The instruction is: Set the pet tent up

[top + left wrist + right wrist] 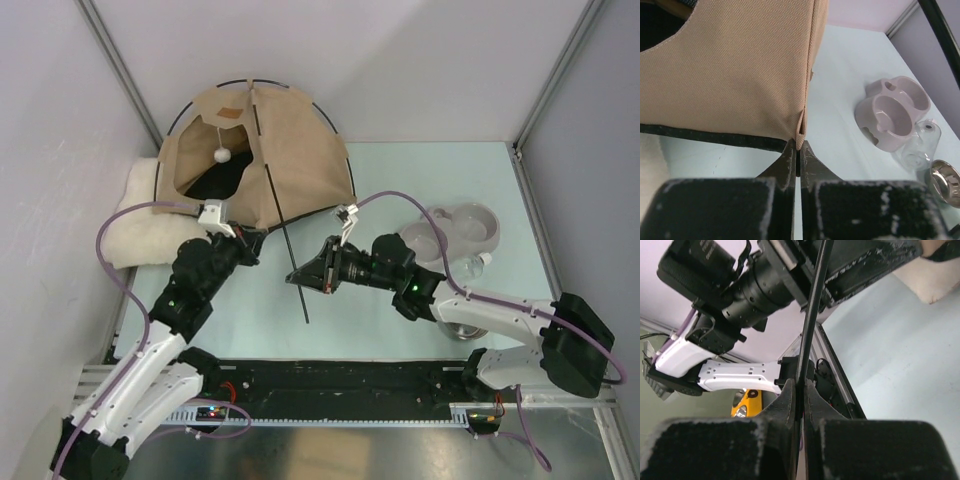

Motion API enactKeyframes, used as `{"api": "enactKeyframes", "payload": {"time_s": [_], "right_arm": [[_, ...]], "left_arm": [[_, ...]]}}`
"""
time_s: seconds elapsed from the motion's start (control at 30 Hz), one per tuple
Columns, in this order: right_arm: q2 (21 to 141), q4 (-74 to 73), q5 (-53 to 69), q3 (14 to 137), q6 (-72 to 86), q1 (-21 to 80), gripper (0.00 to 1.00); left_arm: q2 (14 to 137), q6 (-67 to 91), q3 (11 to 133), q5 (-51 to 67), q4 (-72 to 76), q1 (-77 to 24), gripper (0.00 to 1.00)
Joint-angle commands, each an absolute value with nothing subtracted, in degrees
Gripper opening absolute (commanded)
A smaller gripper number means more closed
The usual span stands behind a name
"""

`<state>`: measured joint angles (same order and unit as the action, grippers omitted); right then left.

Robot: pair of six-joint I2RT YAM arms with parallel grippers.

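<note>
Right tool (298, 277), centre frame: jaws clamped on a thin dark pole (303, 305) of the pet tent (295, 150), the pole slanting up from lower centre to the tent's front. Left tool (255, 240), just left of it: jaws pinched on the tent's lower front corner at the black trim. Pet tent, upper left on the worktop (400, 180): partly raised, white pompom (221, 154) hanging in its opening, cream cushion (135, 220) against its left side, pink double bowl (462, 228) well apart at right.
</note>
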<state>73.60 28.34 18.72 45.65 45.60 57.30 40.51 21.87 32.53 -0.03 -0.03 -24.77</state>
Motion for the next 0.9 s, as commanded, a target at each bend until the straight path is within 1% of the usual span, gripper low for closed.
{"api": "enactKeyframes", "payload": {"time_s": [0.0, 0.37, 0.53, 0.87], "right_arm": [[75.0, 39.46, 15.93, 52.39, 45.88, 54.98, 0.0], [79.69, 38.66, 13.46, 60.5, 45.08, 54.54, 0.0], [81.9, 37.29, 12.01, 65.03, 43.79, 54.29, 0.0], [86.88, 37.87, 10.02, 70.65, 44.04, 53.5, 0.0]], "left_arm": [[37.5, 26.35, 30.6, 5.86, -6.45, -25.16, 0.0], [32.62, 28.21, 28.99, 8.4, -8.5, -25.29, 0.0], [33.23, 30.67, 31.42, 10.41, -13.53, -25.44, 0.0], [31.16, 36.74, 31.77, 15.3, -17.91, -25.67, 0.0]]}}
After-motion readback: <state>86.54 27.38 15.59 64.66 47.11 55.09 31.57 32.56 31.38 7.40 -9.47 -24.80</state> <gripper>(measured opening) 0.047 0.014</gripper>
